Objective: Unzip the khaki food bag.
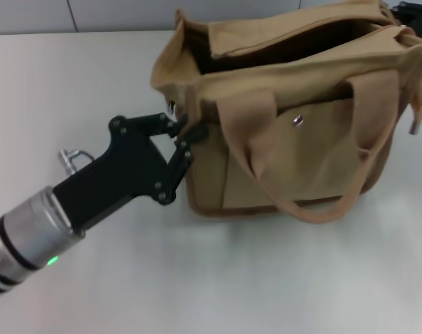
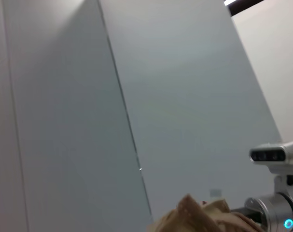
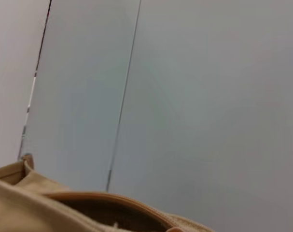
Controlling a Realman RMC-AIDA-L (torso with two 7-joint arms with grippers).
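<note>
The khaki food bag [image 1: 301, 139] is plain tan, its snap [image 1: 298, 120] silver, beside the matte black left pincer [image 1: 186, 132].

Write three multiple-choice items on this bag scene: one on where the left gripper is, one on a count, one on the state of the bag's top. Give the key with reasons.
1. Where is the left gripper?
A. At the bag's left end, by the top corner
B. Inside the bag
C. On the table, well away from the bag

2. How many silver snaps show on the front pocket?
A. None
B. One
C. Three

3. What is the state of the khaki food bag at its top?
A. Zipped fully shut
B. Gaping open
C. Covered by a lid

Key: 1 A, its black fingers meet the fabric at the bag's left end. 2 B, a single silver stud sits on the pocket. 3 B, the dark interior shows between the spread edges.
</note>
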